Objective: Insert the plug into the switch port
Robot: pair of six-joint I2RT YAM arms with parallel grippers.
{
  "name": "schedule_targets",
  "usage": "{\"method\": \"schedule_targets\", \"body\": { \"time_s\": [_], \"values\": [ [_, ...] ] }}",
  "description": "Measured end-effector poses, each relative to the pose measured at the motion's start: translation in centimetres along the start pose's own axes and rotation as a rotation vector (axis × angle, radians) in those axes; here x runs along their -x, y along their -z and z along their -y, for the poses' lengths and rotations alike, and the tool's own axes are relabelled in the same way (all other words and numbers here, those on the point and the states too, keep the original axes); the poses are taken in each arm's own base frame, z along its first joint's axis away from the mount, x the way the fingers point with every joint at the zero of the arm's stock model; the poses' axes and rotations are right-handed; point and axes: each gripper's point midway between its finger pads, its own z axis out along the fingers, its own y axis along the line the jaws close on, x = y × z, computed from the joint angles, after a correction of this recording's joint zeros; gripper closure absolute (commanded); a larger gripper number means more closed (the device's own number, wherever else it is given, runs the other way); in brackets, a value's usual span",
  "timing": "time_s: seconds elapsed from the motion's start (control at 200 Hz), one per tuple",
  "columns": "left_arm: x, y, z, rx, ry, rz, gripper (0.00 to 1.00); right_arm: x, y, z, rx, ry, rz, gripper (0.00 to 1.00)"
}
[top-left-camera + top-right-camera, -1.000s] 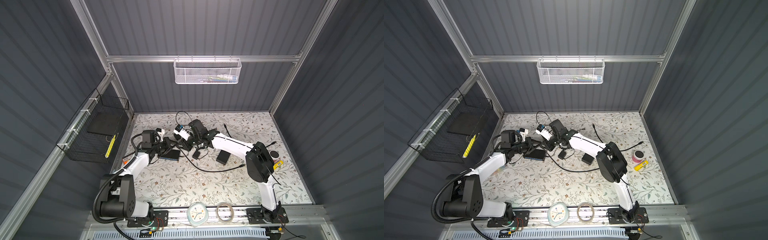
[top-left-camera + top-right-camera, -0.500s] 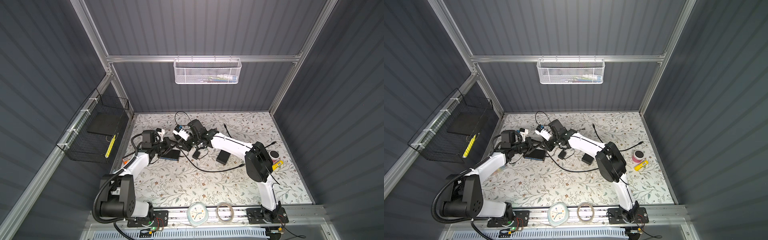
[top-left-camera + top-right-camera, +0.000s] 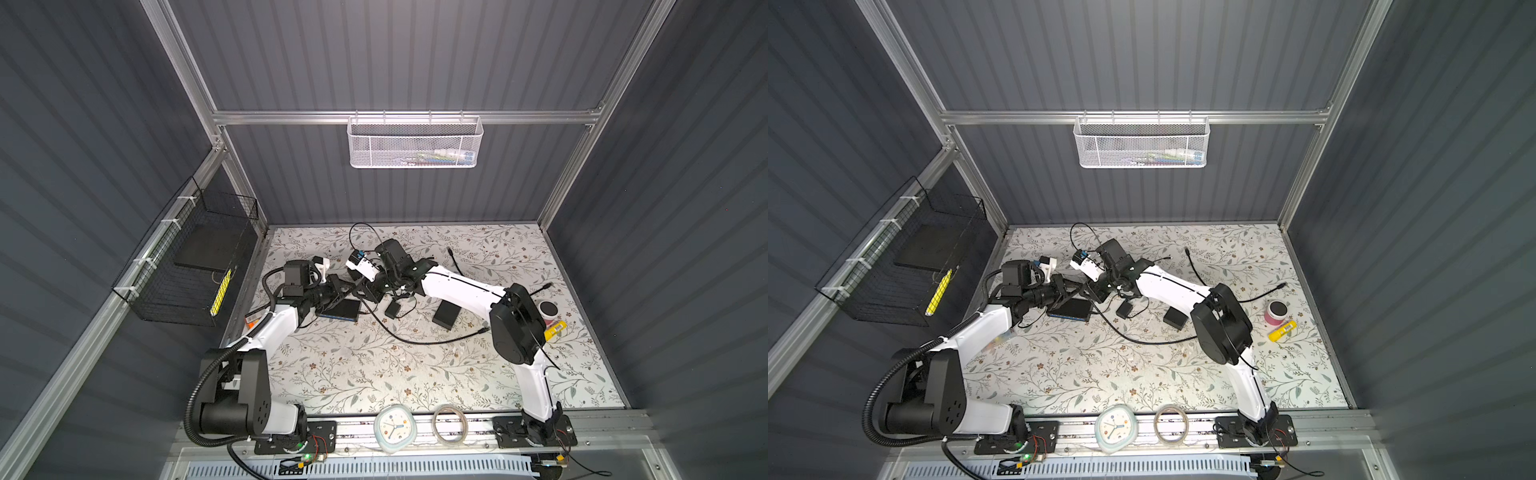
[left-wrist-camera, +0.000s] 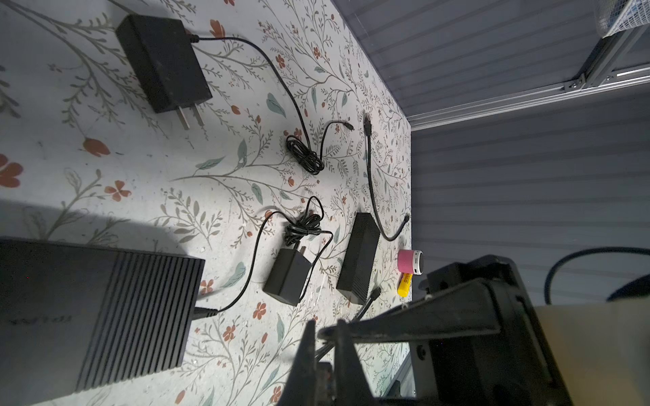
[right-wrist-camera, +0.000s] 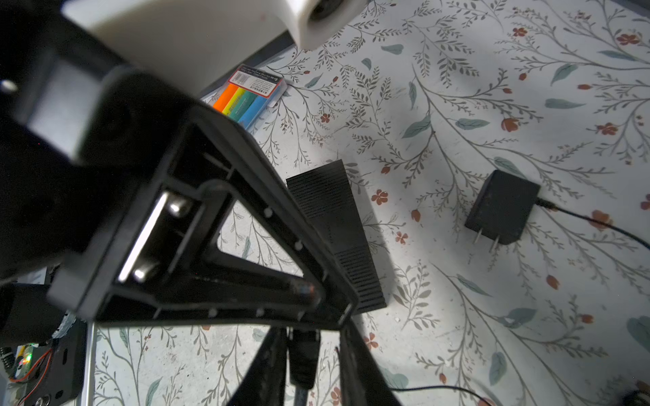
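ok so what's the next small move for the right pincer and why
Probably ease the right pincer, part open at the plug, toward the switch edge: the plug sits clear of it, and the port isn't visible from here.

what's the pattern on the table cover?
The table cover is white with grey-green leafy sprigs and small red flowers; clearest in the right wrist view.

Nothing legible: barcode label (image 5: pixel 254 81) on the colour pack (image 5: pixel 246 102) blurs.
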Motion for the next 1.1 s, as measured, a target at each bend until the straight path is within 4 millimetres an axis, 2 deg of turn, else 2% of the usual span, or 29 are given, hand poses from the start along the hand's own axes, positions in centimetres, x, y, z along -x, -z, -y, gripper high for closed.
{"method": "schedule_targets", "body": {
  "time_s": [0.2,0.79,0.94,1.026,1.096],
  "values": [
    [-0.01,0.0,0.01,-0.001,0.0,-0.001,0.94,-0.14,-0.05,-0.11,0.001,0.0,-0.006,0.72],
    [-0.08,-0.01,0.0,-0.002,0.001,-0.003,0.94,-0.53,-0.34,-0.41,0.01,-0.007,-0.018,0.86],
    [-0.06,-0.01,-0.08,0.002,0.002,-0.001,0.93,-0.58,-0.4,-0.39,0.01,-0.008,-0.019,0.95],
    [-0.08,-0.01,-0.13,0.004,0.003,-0.002,0.84,-0.64,-0.45,-0.37,0.01,-0.011,-0.02,0.96],
    [-0.09,-0.01,-0.17,0.006,-0.002,-0.002,0.66,-0.73,-0.51,-0.37,0.01,-0.013,-0.023,0.98]
  ]
}}
